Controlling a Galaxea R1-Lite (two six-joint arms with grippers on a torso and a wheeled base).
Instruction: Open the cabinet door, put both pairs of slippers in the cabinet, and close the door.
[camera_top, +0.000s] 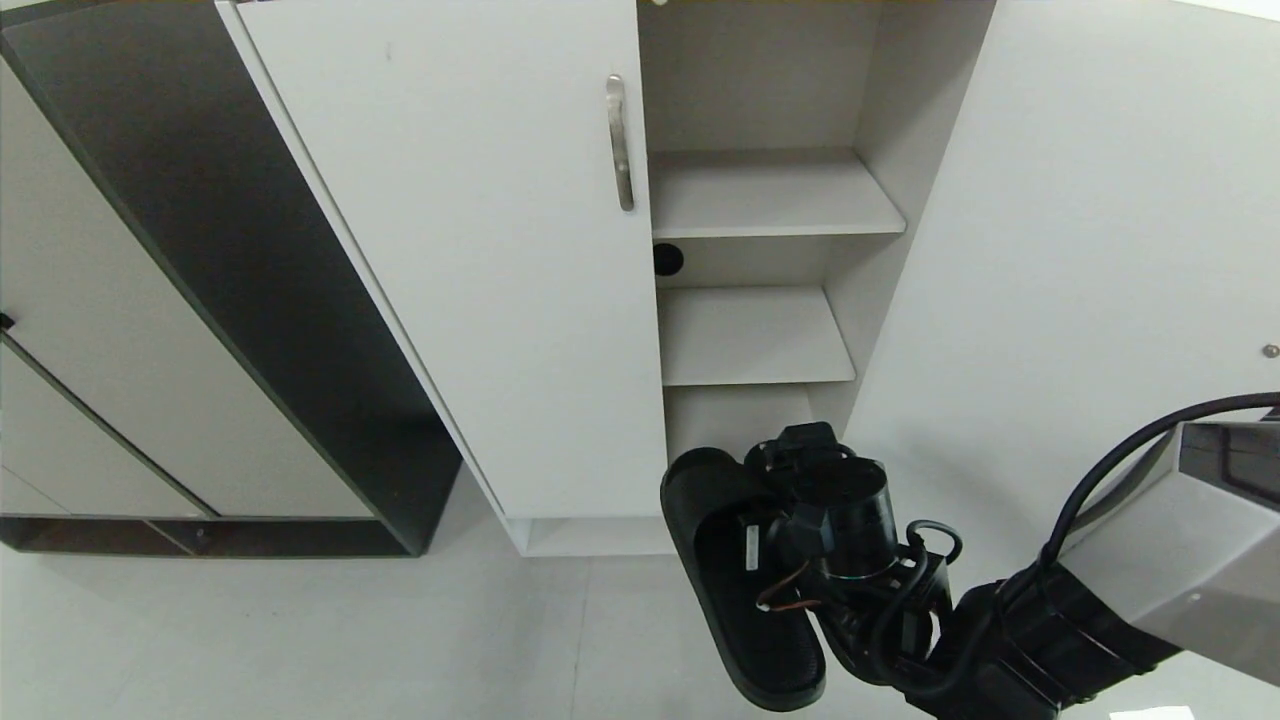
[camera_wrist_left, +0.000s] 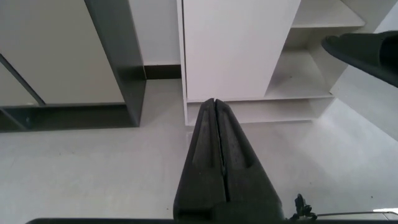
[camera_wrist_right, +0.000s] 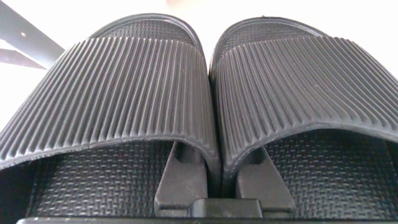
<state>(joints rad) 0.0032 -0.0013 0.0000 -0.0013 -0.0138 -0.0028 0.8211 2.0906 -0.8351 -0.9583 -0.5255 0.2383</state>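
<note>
- Ahead, the tall white cabinet (camera_top: 770, 195) stands with its flat white right door (camera_top: 1060, 250) swung open.
- A pair of black ribbed rubber slippers (camera_top: 735, 580) hangs before the lowest opening, seemingly outside it.
- The right gripper (camera_wrist_right: 219, 186) pinches their inner strap edges.
- The left gripper (camera_wrist_left: 214, 109) is pressed together.

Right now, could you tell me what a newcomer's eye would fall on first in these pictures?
The pair of black ribbed rubber slippers catches the eye first, clamped in the right claw low before the tall white cabinet. Next come the bare white shelves in its open right half, beside the closed white door with its metal bar handle. The left claw, shut, hangs over the pale floor.
</note>
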